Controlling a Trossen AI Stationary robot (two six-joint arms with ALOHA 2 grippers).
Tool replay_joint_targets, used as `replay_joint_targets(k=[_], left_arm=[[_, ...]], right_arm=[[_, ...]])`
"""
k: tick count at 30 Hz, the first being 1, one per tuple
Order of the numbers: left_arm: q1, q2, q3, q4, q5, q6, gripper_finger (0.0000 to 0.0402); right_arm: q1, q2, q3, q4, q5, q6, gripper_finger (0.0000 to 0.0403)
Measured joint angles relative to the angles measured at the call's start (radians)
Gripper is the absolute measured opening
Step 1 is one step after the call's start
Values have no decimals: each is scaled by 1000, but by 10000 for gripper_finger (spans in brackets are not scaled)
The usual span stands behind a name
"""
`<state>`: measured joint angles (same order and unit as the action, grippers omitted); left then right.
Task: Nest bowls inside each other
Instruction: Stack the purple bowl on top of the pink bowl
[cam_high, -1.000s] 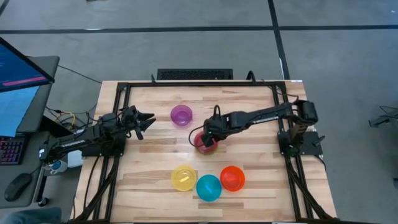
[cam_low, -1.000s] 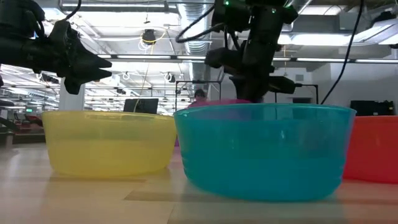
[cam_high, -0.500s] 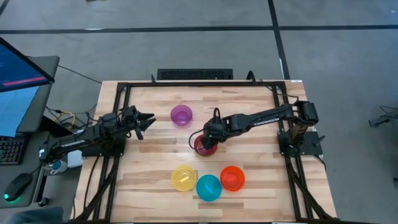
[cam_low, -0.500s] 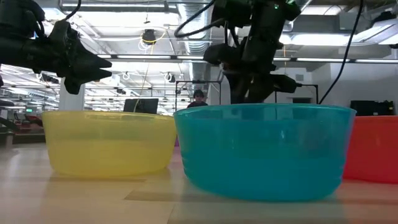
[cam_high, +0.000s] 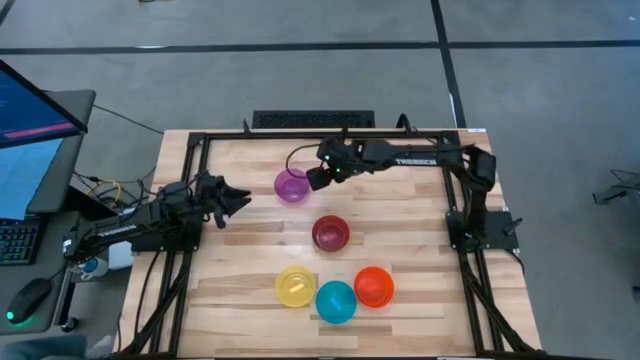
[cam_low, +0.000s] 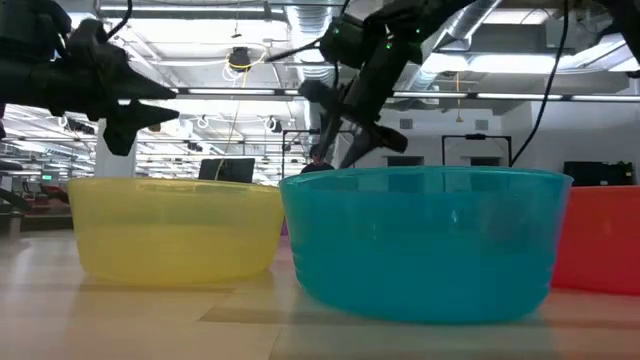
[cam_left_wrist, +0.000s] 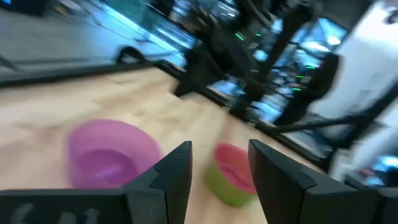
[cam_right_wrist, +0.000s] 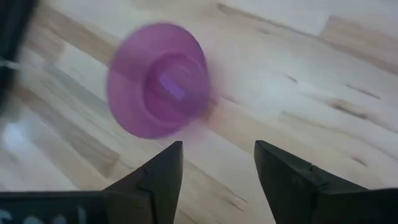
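Note:
A purple bowl (cam_high: 291, 185) stands upright on its base toward the table's far side. My right gripper (cam_high: 318, 178) hovers open just to its right, and the right wrist view shows the purple bowl (cam_right_wrist: 158, 78) ahead of the fingers. A pink bowl (cam_high: 330, 233) sits at the table's middle, nested in a green bowl (cam_left_wrist: 225, 188). Yellow (cam_high: 296, 286), blue (cam_high: 336, 301) and orange-red (cam_high: 373, 286) bowls stand close together near the front edge. My left gripper (cam_high: 232, 197) waits open left of the purple bowl, above the table.
A black metal frame (cam_high: 320, 135) runs around the wooden table's far and side edges. Bare wood lies between the purple bowl and the pink one, and along the table's left half. A monitor (cam_high: 30, 110) and a keyboard stand off the table to the left.
My right gripper has opened and let go of the pink bowl, which has sunk a little and stays at the table's middle. The gripper has then risen and swung toward the far edge and the left, ending beside the purple bowl.

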<state>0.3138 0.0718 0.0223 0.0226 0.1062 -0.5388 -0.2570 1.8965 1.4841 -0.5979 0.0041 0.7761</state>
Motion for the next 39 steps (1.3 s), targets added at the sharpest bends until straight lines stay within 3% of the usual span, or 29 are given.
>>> replay_joint_targets(k=[6,11,16,18,20,24,34,39], left_arm=[[0,-2,0,25,24,-237,148],[0,12,0,23,-208,-287,148],[6,25,-5,42,-273,-435,148],[19,48,31,-35,-224,-317,148],[30,102,106,-229,-117,-266,148],[33,329,251,-460,-12,-62,148],[-2,890,641,-546,-132,720,148],[-11,1125,746,-594,-131,946,148]], right_arm=[[0,-44,3,-28,34,-38,223],[-2,-53,5,-72,51,-45,221],[11,-55,5,-129,78,-45,224],[18,-55,5,-140,99,-51,225],[21,-55,5,-151,106,-51,226],[21,-55,4,-164,105,-52,226],[12,-120,3,-276,152,-70,225],[3,-205,4,-313,228,-69,225]])
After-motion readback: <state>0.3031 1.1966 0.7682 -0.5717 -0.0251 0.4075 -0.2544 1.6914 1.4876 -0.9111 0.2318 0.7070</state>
